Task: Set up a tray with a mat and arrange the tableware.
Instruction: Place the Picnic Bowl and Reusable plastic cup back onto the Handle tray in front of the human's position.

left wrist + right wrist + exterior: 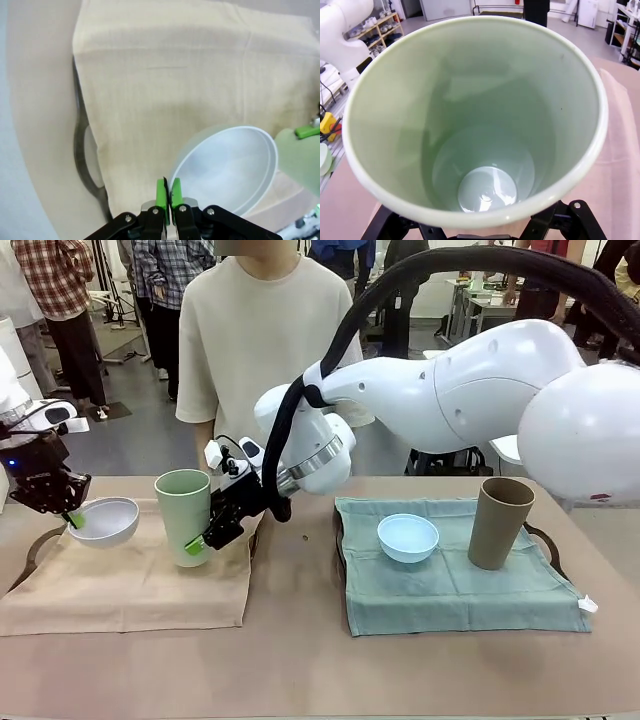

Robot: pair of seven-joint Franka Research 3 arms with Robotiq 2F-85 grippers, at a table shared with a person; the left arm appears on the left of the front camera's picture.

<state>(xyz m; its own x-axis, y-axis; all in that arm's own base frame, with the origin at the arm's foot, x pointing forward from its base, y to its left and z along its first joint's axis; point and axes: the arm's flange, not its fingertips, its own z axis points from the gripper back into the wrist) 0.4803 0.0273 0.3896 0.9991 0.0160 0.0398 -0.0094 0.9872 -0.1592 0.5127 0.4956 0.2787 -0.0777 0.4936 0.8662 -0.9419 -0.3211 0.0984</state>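
- Two hands busy: my left hand (74, 520) pinches the white bowl's (105, 521) rim, tilted over the beige mat (130, 590).
- My right hand (200, 540) grasps the pale green tumbler (183, 512) near the bench's left edge.

The front view looks across the brown table (300, 660) toward the far side. The left wrist view looks steeply down, close over the beige cloth mat (165, 90). The right wrist view stares, very close, into the pale green plastic tumbler (480, 125), which the front view shares, held just above that mat.
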